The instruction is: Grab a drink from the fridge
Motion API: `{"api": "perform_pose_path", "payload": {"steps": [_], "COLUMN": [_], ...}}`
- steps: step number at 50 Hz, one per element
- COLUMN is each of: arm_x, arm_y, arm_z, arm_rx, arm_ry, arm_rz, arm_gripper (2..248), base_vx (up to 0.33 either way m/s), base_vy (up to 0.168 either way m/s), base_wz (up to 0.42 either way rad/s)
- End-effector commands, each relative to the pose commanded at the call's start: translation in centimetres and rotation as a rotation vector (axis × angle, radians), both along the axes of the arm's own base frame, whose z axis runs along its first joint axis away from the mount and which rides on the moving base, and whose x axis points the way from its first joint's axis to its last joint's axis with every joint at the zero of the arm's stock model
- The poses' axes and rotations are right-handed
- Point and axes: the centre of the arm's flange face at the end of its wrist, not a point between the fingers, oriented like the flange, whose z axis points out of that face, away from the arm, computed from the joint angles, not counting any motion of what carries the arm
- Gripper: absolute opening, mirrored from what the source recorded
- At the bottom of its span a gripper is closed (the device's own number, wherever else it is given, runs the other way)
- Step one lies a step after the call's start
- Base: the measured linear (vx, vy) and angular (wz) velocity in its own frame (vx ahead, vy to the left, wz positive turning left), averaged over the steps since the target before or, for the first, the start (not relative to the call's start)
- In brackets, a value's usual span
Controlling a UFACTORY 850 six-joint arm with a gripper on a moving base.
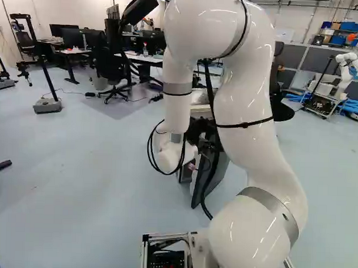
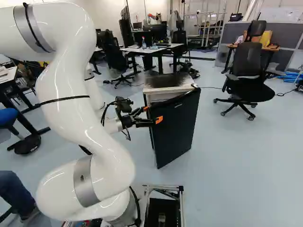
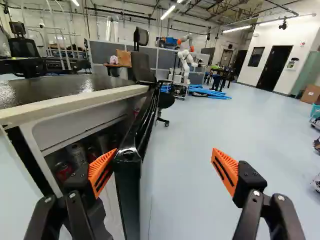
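Wrist view: the fridge (image 3: 75,104) stands partly open. Its black door (image 3: 129,187) lies between the widely parted fingers of the gripper (image 3: 165,151). Behind the door sits a red can (image 3: 63,171). Best ease the inner finger outward against the door, following its hinge arc.

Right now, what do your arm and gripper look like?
My arm is glossy white and rounded, with silver bands at its joints, black ties and black cables. The gripper is black, with two ridged orange pads bearing dark slots.
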Motion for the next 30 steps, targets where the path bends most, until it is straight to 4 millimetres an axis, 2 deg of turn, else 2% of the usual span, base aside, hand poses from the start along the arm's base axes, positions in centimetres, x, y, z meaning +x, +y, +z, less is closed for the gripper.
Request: {"api": "perform_pose_path", "payload": {"steps": [30], "arm_x": [-2.5], "arm_y": [-2.1], "arm_z": [0.1], "arm_rx": [-0.025], "arm_ry": [0.025], "arm_rz": [-0.104], "arm_gripper": [247], "base_vx": [0.0], "base_vy": [0.0], "base_wz": [0.0]}}
